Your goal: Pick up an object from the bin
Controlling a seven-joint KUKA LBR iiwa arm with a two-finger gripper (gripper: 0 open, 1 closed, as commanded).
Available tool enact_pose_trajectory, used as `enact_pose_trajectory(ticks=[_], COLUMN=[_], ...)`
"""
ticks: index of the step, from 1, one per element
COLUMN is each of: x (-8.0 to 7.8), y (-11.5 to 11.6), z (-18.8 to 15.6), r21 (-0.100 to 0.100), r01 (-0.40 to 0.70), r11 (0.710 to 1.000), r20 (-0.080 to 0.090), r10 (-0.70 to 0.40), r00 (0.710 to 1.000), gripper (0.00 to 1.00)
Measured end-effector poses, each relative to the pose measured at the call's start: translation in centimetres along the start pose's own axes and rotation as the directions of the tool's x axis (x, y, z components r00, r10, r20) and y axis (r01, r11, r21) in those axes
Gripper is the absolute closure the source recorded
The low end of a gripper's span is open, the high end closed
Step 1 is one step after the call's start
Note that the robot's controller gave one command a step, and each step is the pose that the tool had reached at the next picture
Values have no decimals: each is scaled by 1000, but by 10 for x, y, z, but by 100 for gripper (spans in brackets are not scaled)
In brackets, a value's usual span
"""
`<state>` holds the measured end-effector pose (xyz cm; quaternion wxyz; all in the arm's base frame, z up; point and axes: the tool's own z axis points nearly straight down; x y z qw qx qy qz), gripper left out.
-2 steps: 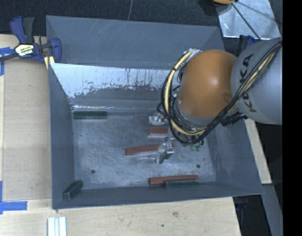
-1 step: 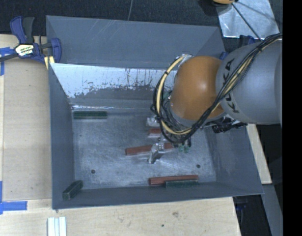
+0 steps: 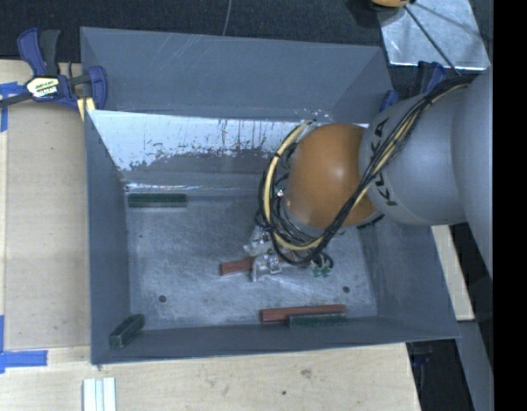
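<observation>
My gripper [image 3: 265,260] is low over the middle of the bin floor, mostly hidden under the arm's orange cover. A small reddish-brown block [image 3: 235,268] lies flat on the floor right at the gripper's left side; whether they touch is hidden. A small green thing [image 3: 322,269] peeks out just right of the gripper, partly under the cables.
A reddish-brown bar [image 3: 284,314] and a dark green bar [image 3: 318,318] lie side by side along the front wall. Another dark green bar [image 3: 158,200] lies at the back left. A dark green block [image 3: 126,330] leans in the front left corner. The arm covers the bin's right side.
</observation>
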<state>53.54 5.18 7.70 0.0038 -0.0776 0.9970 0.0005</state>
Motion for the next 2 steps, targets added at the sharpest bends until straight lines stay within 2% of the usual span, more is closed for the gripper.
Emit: enact_pose_trajectory(ticks=[1, 2], x=[0, -15], y=[0, -1], z=[0, -171], r21=[0, 1], r01=[-1, 21], r11=[1000, 1000], r20=[0, 4], r10=[1, -21], r00=[1000, 1000], gripper=[100, 100])
